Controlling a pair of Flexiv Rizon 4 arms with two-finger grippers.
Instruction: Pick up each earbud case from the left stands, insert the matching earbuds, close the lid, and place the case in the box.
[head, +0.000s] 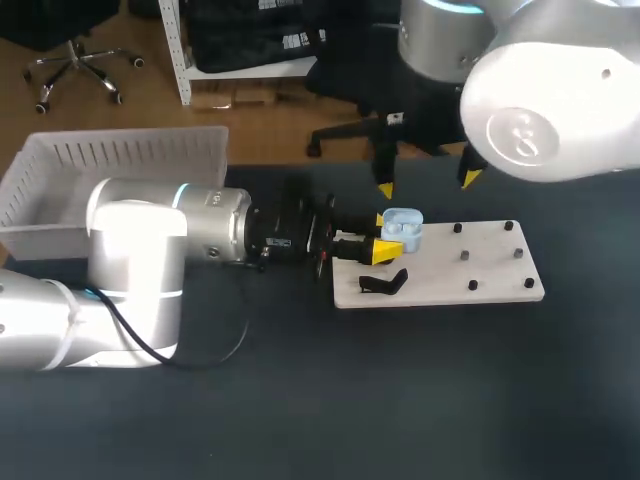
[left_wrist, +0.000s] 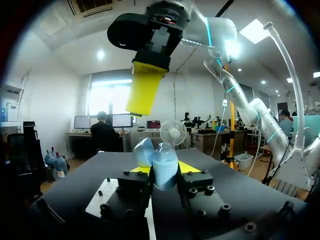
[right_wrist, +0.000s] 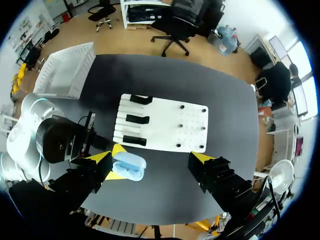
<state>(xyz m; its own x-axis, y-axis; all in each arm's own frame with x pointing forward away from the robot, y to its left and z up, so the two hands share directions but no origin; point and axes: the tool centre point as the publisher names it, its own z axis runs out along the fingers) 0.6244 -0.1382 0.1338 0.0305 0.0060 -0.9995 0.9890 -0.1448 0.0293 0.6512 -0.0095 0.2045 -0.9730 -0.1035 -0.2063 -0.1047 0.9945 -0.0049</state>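
Head view: fixed above and behind the robot, tilted down on the dark matte table (head: 300, 400); the glossy white right arm (head: 560, 100) bulks near the lens.
Left wrist view: low, facing level across the table; the open pale blue plastic earbud case (left_wrist: 161, 165) sits close ahead.
Right wrist view: high above the table, facing straight down on most of it.
Shared field: the case and the flat white rectangular board (right_wrist: 170, 125), all three views; the white slatted plastic basket (head: 120, 160), head and right wrist views.
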